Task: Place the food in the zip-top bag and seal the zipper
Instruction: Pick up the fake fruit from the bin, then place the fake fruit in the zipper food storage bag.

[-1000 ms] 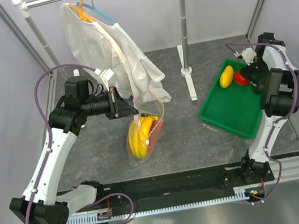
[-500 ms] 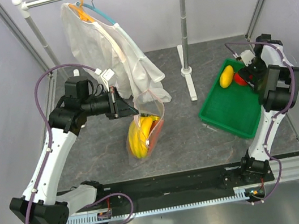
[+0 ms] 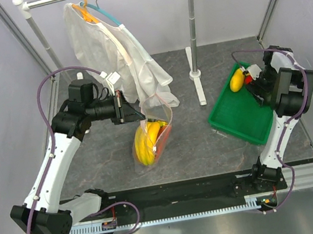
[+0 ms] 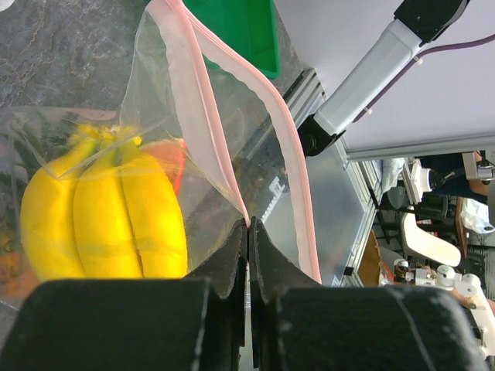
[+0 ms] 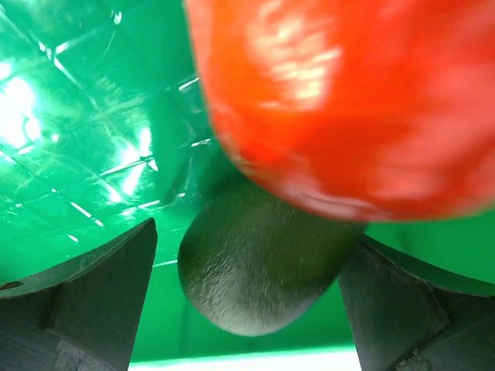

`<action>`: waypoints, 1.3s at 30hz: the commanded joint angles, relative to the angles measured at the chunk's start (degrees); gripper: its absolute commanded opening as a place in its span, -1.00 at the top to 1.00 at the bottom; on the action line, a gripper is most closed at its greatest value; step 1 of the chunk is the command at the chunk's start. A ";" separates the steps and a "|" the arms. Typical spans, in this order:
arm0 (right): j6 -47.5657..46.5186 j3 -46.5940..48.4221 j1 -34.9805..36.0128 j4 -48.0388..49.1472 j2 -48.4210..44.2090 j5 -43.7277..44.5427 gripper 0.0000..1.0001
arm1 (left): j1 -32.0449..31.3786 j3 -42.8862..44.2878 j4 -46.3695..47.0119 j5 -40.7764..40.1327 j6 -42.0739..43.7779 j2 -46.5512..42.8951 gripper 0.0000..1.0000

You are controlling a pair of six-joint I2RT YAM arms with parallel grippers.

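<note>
Change vs a sec ago: the right fingers have swung in over the far end of the green plastic tray & dropped toward the dark green rounded toy beside the round red toy. They're spread wide, gripping nothing. The red toy fills the wrist view, blurred, right up close & beyond them. Contact: can't tell. A dark rounded lump sits under it in that view, can't ID.

Meaning, prob.: this is the approach to the next pickup, w/ the squeeze on the dark green toy not yet made.

The left side hasn't budged. The left fingers are clenched on the rim of the clear soft zip-top bag, pinching it right at the thin pinkish zipper strip. That lifts the mouth, which gapes open & is unsealed. The bag hangs off that grip w/ its bottom resting on the dark grey surface, well apart from the tray.

Containers:
- Bag: the yellow toy banana bunch is inside, plus an orange-red piece behind it. Poss. the pineapple, can't confirm.
- Tray: holds the red toy, the dark green toy & a small yellow rounded toy piece just beside them, at the far corner.

Judged progress: approx halfway on loading, w/ 3 items left & sealing after that.
</note>
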 commanded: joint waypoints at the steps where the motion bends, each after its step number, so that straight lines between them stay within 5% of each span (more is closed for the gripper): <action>1: -0.32 -1.56 0.10 -0.08 -3.79 1.70 -0.92 | 0.34 1.89 0.89 1.36 2.23 0.03 0.96; 12: 1.88 3.53 0.19 -7.19 -8.36 -5.50 0.06 | 0.34 1.89 0.98 1.19 2.06 0.30 0.96; 17: 2.32 12.66 0.36 -20.62 -10.38 -13.65 0.27 | 0.34 1.81 0.98 1.19 1.70 0.30 0.96; 24: 8.88 8.55 16.69 -21.00 -27.51 -25.15 0.31 | 0.34 0.49 0.98 0.93 1.70 0.03 0.96; 30: 24.09 25.73 32.68 -19.25 -24.02 -44.66 0.40 | 0.34 0.14 0.89 0.75 1.53 -0.58 0.96; 39: 29.91 25.87 52.28 -9.67 -27.70 -49.01 0.37 | 0.34 -0.66 0.98 0.31 0.74 -0.93 0.96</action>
